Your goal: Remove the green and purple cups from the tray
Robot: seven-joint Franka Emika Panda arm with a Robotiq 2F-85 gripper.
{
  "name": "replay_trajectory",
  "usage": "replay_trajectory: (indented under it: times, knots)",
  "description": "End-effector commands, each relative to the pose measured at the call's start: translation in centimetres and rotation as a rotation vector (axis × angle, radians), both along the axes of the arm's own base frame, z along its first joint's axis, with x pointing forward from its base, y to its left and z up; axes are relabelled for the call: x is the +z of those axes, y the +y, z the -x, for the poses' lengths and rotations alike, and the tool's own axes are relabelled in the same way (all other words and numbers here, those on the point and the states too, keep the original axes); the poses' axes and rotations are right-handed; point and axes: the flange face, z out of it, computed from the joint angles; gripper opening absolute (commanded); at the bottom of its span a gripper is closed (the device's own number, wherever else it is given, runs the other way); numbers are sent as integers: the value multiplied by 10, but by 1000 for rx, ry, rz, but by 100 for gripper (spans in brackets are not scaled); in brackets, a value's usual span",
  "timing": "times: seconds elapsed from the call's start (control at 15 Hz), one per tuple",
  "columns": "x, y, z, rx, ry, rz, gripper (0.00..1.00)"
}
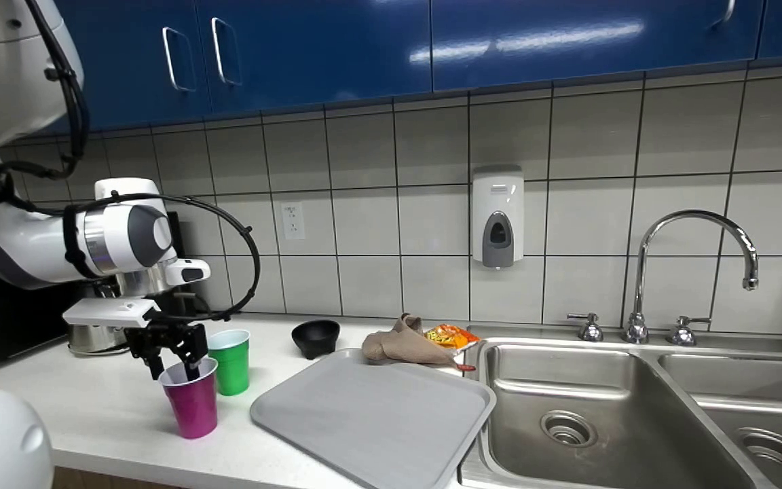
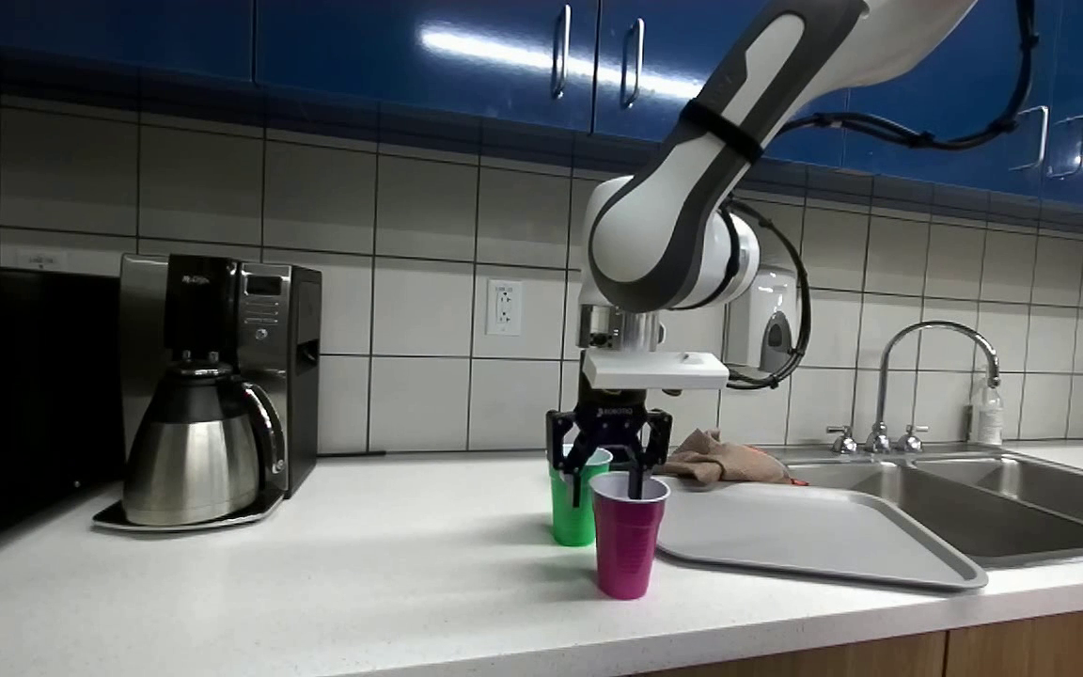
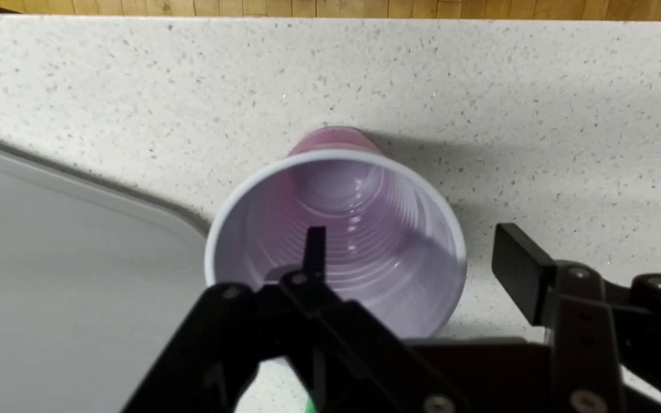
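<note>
Straddling the rim of the purple cup (image 1: 191,407), the gripper (image 3: 411,249) is in a released state, with its jaws spread well apart. In the wrist view, the gap between them looks somewhat narrower than the mouth of the cup. One finger (image 3: 314,252) lies within this mouth, between seven and eight o'clock of it; whether it touches the inner wall, one cannot tell. The other finger (image 3: 523,272) is outside, at about three o'clock, and a strip of the counter (image 2: 363,574) shows between its pad and the rim. The purple cup stands upright on the counter. The green cup (image 1: 231,370) also stands upright there, near to it, between one and two o'clock from it in an exterior view. The tray (image 1: 377,414) lies at three o'clock from the purple cup in both exterior views, and both cups are outside its edge. Around the tray, in an exterior view, a black bowl (image 1: 315,337) is at eleven o'clock and a brown cloth (image 1: 408,345) at one o'clock.
</note>
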Motion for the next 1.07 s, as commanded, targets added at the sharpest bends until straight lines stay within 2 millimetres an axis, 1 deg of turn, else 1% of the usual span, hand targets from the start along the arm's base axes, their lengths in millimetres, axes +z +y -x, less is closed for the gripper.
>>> replay_trajectory:
  times: [0.0, 0.53, 0.73, 1.0]
  knots:
    - [24, 0, -1, -10, -35, -1, 100]
    - [34, -26, -16, -46, -90, -6, 100]
    - [37, -32, -20, -59, -107, -11, 100]
    - [46, -35, -22, -71, -126, -26, 100]
